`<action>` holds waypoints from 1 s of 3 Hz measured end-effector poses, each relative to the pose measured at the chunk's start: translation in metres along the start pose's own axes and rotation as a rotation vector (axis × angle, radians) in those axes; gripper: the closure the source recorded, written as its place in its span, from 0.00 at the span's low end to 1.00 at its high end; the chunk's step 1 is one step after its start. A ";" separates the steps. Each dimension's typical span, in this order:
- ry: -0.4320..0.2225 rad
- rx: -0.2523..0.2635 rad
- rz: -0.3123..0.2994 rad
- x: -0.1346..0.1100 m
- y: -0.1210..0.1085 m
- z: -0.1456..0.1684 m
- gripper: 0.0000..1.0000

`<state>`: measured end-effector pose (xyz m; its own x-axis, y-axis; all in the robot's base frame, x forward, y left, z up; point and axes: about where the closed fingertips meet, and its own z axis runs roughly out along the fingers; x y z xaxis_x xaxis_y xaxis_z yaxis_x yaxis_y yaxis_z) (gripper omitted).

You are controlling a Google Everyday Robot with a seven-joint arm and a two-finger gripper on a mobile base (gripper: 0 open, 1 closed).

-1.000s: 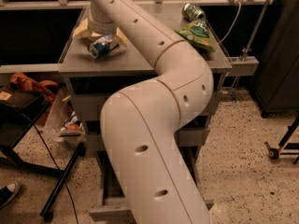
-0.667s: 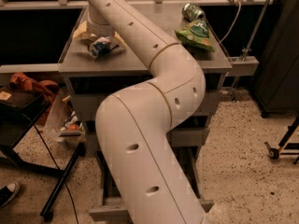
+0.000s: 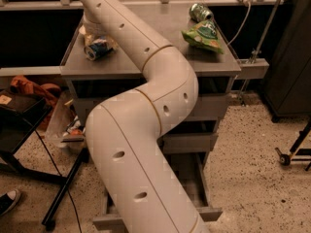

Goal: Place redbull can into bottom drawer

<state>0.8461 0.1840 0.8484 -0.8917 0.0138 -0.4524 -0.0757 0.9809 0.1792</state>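
The redbull can [image 3: 100,48] lies tilted on its side at the left of the grey cabinet top [image 3: 121,67]. My gripper [image 3: 95,39] is at the far end of the long white arm, right over the can and touching or closely around it. The bottom drawer [image 3: 189,181] is pulled out at the foot of the cabinet. The arm hides most of it, and its front edge [image 3: 214,213] shows low in the view. The two shallower drawers above are closed.
A green can [image 3: 201,12] lies on its side and a green snack bag [image 3: 203,34] rests at the right of the cabinet top. A black stand [image 3: 58,193] and orange cloth [image 3: 34,87] are on the left. A dark cabinet [image 3: 291,52] and a wheeled leg [image 3: 291,152] are on the right.
The arm's elbow has swung to the left and lower in the view. The gripper stays at the redbull can, which has hardly shifted on the cabinet top.
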 end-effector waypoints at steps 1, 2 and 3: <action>-0.014 0.046 0.003 -0.004 -0.005 -0.005 0.66; -0.012 0.086 0.017 -0.004 -0.016 -0.010 0.89; -0.009 0.106 0.035 -0.005 -0.031 -0.020 1.00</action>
<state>0.8438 0.1497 0.8623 -0.8887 0.0493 -0.4558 0.0031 0.9948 0.1016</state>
